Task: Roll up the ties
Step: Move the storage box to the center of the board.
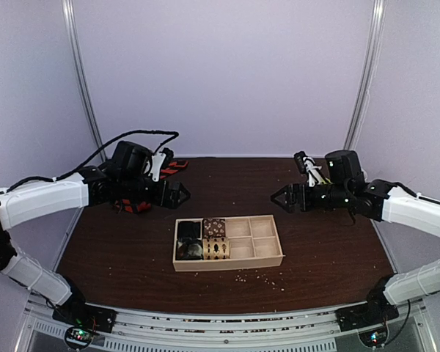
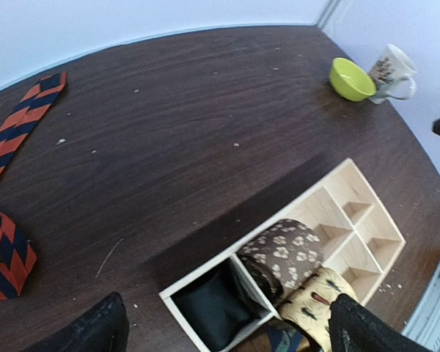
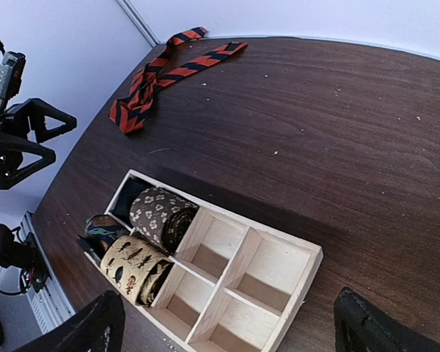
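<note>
Left end effector wide, empty — striped necktie lay beside it; right end effector wide too — well apart.

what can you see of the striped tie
The tie is a long narrow strip of what looks like woven fabric, with diagonal red-orange and black stripes. It lies unrolled and loosely folded over itself, flat on the dark wooden table at its far left, beyond the tray. Nothing else seems to touch it.

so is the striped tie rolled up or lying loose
Loose, not rolled. The striped tie lies stretched out on the table, folded back on itself, outside the wooden tray.
</note>
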Robot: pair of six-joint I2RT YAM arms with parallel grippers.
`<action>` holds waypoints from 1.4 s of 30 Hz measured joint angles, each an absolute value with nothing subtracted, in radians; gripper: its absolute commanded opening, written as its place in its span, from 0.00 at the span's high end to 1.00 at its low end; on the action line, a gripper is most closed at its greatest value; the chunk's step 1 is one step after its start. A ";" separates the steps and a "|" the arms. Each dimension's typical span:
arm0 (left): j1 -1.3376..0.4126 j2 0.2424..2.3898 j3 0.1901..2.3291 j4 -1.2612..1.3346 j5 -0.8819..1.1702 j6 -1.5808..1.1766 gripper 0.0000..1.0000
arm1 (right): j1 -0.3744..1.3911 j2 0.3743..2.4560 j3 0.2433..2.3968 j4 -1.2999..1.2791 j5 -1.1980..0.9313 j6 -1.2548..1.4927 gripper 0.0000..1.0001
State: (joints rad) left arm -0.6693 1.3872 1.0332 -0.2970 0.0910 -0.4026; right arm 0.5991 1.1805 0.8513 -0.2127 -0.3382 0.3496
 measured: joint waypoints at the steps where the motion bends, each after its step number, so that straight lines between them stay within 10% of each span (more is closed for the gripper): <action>1: -0.672 1.366 1.020 -0.295 0.114 -0.392 0.02 | 0.603 1.169 0.847 -0.212 -0.345 0.353 0.00; 19: -1.063 1.237 0.690 -0.239 0.535 -0.419 0.02 | 1.024 1.205 0.605 -0.114 -0.528 0.559 0.00; 42: -0.920 1.573 0.782 -0.068 0.233 -0.447 0.02 | 0.948 1.573 0.649 0.130 -0.356 0.663 0.01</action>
